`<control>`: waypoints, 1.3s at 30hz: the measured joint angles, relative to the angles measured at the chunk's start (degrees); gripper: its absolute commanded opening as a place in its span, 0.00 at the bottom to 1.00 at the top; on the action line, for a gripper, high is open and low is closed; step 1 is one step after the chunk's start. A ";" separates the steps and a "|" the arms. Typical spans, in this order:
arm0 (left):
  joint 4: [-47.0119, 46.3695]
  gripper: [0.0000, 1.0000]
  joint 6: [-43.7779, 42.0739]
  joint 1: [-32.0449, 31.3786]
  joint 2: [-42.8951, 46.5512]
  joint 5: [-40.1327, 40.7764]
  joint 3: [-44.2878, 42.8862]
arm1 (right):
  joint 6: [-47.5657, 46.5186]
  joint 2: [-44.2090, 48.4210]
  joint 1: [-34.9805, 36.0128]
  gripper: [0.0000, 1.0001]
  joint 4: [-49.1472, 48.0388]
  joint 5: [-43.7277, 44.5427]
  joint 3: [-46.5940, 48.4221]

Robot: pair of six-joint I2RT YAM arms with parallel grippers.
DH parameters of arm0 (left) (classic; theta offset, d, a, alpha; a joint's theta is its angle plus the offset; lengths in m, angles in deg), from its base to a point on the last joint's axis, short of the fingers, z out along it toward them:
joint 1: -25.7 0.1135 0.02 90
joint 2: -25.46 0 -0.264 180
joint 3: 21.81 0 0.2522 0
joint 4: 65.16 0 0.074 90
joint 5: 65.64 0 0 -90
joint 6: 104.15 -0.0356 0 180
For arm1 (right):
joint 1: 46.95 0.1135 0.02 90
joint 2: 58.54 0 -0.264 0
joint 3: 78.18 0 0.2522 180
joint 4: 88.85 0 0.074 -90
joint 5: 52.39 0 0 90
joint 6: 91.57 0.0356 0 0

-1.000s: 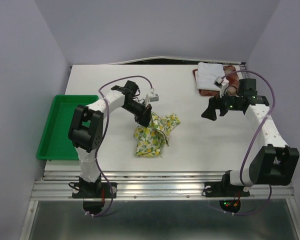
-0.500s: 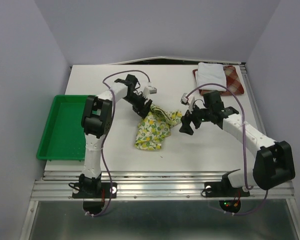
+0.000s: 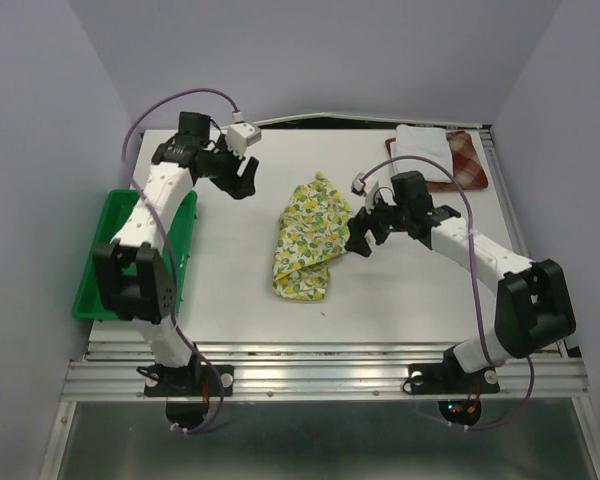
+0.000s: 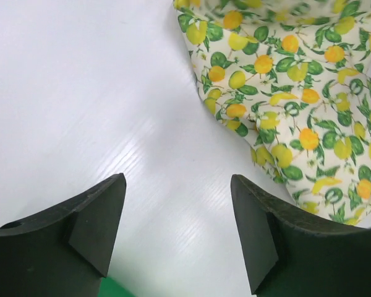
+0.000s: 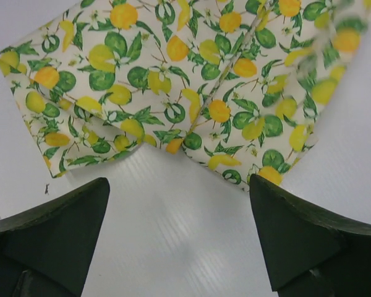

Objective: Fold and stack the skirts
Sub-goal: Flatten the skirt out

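The fruit-print skirt [image 3: 305, 240] lies partly folded in the middle of the table, also seen in the left wrist view [image 4: 284, 93] and the right wrist view [image 5: 173, 80]. A white skirt [image 3: 423, 145] rests on the red-and-cream plaid skirt [image 3: 470, 165] at the back right. My left gripper [image 3: 245, 180] [image 4: 177, 185] hovers open and empty to the back left of the printed skirt, over bare table. Just off that skirt's right edge, my right gripper [image 3: 358, 238] [image 5: 179, 185] stands open with nothing between its fingers.
A green tray [image 3: 110, 260] sits at the table's left edge, under the left arm's forearm. Grey walls close in the table on the left, back and right. Both arms' cables arch above them.
The left gripper opened, let go of the printed skirt and swung back-left toward the tray. The right arm came from the back-right stack to the skirt's right edge. The skirt now lies flatter.
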 measured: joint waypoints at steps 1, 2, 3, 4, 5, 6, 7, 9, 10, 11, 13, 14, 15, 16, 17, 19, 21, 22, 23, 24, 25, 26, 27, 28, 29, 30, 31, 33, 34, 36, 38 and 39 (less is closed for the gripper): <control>-0.76 0.79 -0.35 0.46 5.09 0.81 3.10 | 0.85 -0.20 0.48 0.99 -1.36 0.70 0.59; -2.29 0.79 -0.66 0.50 11.04 1.25 6.78 | 1.60 -0.59 0.92 0.99 -2.10 1.14 1.29; -3.28 0.79 -1.18 0.20 15.87 1.36 9.64 | 2.58 -1.53 1.11 0.98 -2.69 1.75 2.21; -4.72 0.79 -1.97 -0.59 20.79 1.57 13.22 | 4.02 -3.76 1.42 0.98 -4.04 3.02 4.33; -5.55 0.79 -2.32 -1.46 23.89 1.77 15.34 | 4.68 -5.27 1.66 0.97 -4.94 3.80 5.62; -6.32 0.79 -3.04 -3.34 27.34 3.19 18.18 | 5.75 -7.91 1.73 0.96 -5.66 4.96 7.67; -7.39 0.80 -3.45 -5.33 29.49 5.01 20.65 | 6.91 -10.64 1.77 0.92 -6.56 6.47 9.88; -8.52 0.81 -3.69 -10.27 30.69 7.41 23.89 | 8.59 -16.31 1.73 0.91 -7.06 9.77 13.81; -9.29 0.82 -3.63 -12.48 30.32 8.31 25.18 | 9.27 -18.14 1.73 0.89 -6.78 10.80 15.34; -10.03 0.82 -3.48 -14.99 29.22 9.77 26.38 | 10.05 -20.39 1.73 0.89 -6.82 12.74 16.92; -11.41 0.83 -3.04 -18.58 26.95 12.13 28.09 | 11.41 -23.52 1.70 0.89 -6.69 15.69 18.51; -12.00 0.83 -2.78 -19.93 25.90 13.51 28.76 | 12.11 -24.37 1.70 0.89 -6.49 17.09 18.78; -12.59 0.83 -2.62 -21.88 24.76 14.75 29.49 | 12.76 -25.16 1.70 0.89 -6.34 18.12 18.91; -13.46 0.83 -2.49 -23.32 23.82 16.06 30.08 | 13.42 -25.70 1.70 0.88 -6.05 19.23 18.95; -14.12 0.83 -2.29 -24.57 23.10 17.07 30.42 | 13.90 -26.03 1.70 0.87 -5.92 19.78 19.04; -16.24 0.82 -2.03 -27.54 21.62 19.30 30.93 | 15.21 -27.15 1.64 0.83 -5.20 21.03 19.93; -18.71 0.82 -2.05 -30.49 20.28 21.46 30.95 | 16.44 -28.55 1.29 0.81 -4.92 21.68 21.42; -20.22 0.82 -2.10 -32.59 19.41 23.08 30.95 | 16.92 -29.35 1.20 0.78 -4.81 21.77 22.32; -21.33 0.82 -2.21 -34.18 18.78 24.44 30.97 | 17.55 -30.38 1.07 0.77 -4.74 21.92 23.50; -22.23 0.82 -2.34 -35.69 17.97 25.68 30.95 | 17.94 -31.39 0.94 0.75 -4.70 21.94 24.44; -23.52 0.81 -2.60 -37.86 16.46 27.50 30.84 | 18.38 -32.63 0.68 0.72 -4.68 21.92 25.29; -24.22 0.81 -2.84 -38.84 15.50 28.61 30.69 | 18.78 -33.24 0.50 0.70 -4.63 21.92 25.68; -24.74 0.81 -2.99 -40.22 13.73 29.64 30.34 | 18.95 -34.01 0.31 0.68 -4.46 21.94 26.05; -25.40 0.80 -3.39 -41.51 11.26 30.97 29.75 | 18.95 -34.73 0.11 0.68 -4.57 22.03 26.23; -25.75 0.80 -3.67 -42.05 9.35 31.85 29.35 | 19.34 -34.84 0.09 0.67 -4.55 21.75 26.60; -25.86 0.80 -3.89 -42.36 7.80 32.61 29.05 | 19.39 -34.88 0.07 0.67 -4.39 21.73 26.86; -26.05 0.79 -4.13 -42.58 5.40 33.68 28.81 | 19.54 -34.88 -0.11 0.65 -4.20 21.66 26.93; -26.01 0.75 -4.28 -42.53 3.26 34.77 28.74 | 19.52 -34.99 -0.26 0.59 -3.52 21.35 26.93; -26.01 0.70 -4.42 -42.51 2.12 35.69 28.68 | 19.61 -35.01 -0.26 0.56 -3.43 21.14 26.95; -26.08 0.65 -4.46 -42.42 1.40 37.07 28.68 | 19.80 -35.08 -0.37 0.51 -3.32 20.65 26.95; -26.56 0.54 -4.28 -42.36 1.36 38.88 28.44 | 19.87 -35.15 -0.55 0.44 -3.28 20.22 26.95; -26.71 0.49 -4.00 -42.32 1.36 39.30 28.28 | 19.98 -35.17 -0.68 0.42 -3.19 19.93 26.95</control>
